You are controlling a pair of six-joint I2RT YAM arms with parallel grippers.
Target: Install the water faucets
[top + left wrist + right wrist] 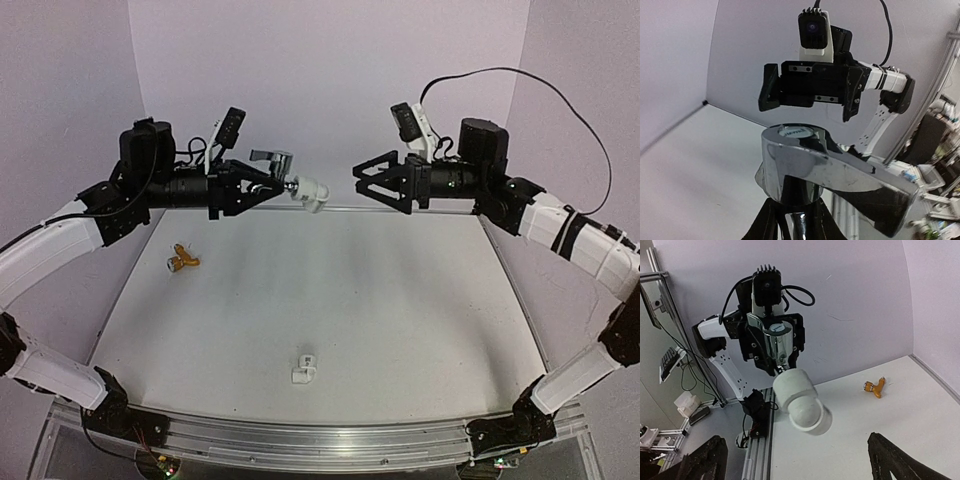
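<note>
You have the shiny silver faucet [282, 165] clamped in the left hand [272, 186], held level above the table [400, 320], with a white fitting [310, 190] on its tip. The brass-gold faucet [182, 261] lies on the table, far left.

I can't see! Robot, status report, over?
Left jaws shut on shiny silver metal faucet, white plastic fitting on its end. Right jaws open, clear of it. Nothing between them.

On my left wrist feed the silver faucet [830, 170] runs off the bottom edge, hiding where the left gripper [799, 227] clamps it. My right wrist feed crops the right gripper [797, 450] to dark stubs in the bottom corners. From above, the brass faucet [182, 262] is too small to read.
</note>
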